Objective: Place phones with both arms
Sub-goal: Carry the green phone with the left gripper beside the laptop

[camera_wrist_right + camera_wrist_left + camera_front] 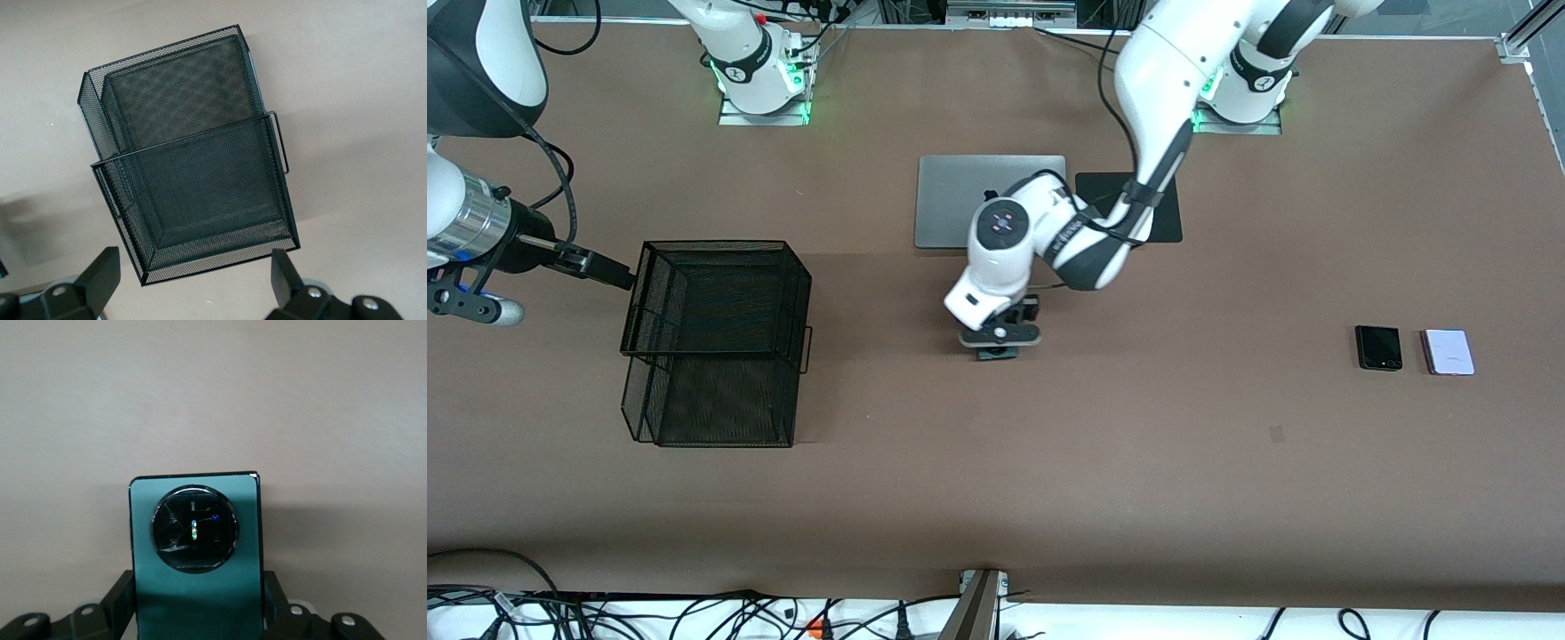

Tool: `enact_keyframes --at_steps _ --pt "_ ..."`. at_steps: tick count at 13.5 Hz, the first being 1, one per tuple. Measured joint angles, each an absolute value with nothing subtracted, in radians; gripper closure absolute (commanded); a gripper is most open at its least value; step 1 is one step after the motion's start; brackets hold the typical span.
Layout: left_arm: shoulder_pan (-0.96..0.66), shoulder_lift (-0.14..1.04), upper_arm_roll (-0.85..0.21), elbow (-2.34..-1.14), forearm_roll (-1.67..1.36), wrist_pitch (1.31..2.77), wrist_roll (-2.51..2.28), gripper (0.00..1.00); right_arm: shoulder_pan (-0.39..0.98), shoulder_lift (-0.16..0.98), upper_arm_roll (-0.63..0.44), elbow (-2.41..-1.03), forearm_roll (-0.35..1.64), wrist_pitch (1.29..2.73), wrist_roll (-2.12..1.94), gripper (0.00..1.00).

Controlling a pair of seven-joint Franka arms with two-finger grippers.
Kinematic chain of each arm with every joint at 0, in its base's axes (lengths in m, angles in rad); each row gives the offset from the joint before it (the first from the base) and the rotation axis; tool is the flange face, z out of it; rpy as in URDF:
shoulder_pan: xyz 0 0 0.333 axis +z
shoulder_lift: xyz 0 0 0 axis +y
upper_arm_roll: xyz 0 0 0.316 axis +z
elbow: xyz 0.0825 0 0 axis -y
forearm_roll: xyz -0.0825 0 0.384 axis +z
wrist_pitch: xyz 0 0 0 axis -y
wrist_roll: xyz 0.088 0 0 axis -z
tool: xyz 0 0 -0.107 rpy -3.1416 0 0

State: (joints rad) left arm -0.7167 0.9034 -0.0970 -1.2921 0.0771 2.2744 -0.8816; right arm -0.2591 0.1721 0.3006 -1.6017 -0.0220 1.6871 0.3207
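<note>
My left gripper [996, 347] is shut on the long dark-green phone [996, 353], low over the table near the middle, just nearer the front camera than the laptop. The left wrist view shows this phone [193, 530] with its round black camera ring, clamped between the gripper's [197, 592] two fingers. The small black phone [1378, 347] and the pale lilac-white phone [1448, 352] lie side by side toward the left arm's end of the table. My right gripper [600, 265] is open and empty, up in the air beside the basket; in the right wrist view it [192, 280] hovers above the basket's edge.
A black two-tier wire-mesh basket [711, 342] stands toward the right arm's end; it also shows in the right wrist view [193, 180]. A silver laptop [951, 200] and a black mat [1167, 213] lie near the arms' bases. Bare brown table lies between the basket and the phones.
</note>
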Motion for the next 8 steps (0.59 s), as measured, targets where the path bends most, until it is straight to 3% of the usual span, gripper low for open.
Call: enact_keyframes --at_steps 5,6,7,8 --pt "-0.796 1.022 -0.018 -1.168 0.077 2.276 -0.918 1.00 -0.259 0.172 0.301 -1.602 -0.022 1.686 0.321 0.00" --pt "-0.799 1.044 -0.013 -1.142 0.077 2.276 -0.920 0.93 -0.259 0.172 0.301 -1.601 -0.022 1.686 0.321 0.00" --pt "-0.799 1.053 -0.013 -1.125 0.077 2.274 -0.922 0.18 -0.259 0.172 0.301 -1.601 -0.022 1.686 0.321 0.00" --pt "-0.799 1.057 -0.012 -1.116 0.077 2.274 -0.924 0.00 -0.259 0.172 0.301 -1.601 -0.022 1.685 0.321 0.00"
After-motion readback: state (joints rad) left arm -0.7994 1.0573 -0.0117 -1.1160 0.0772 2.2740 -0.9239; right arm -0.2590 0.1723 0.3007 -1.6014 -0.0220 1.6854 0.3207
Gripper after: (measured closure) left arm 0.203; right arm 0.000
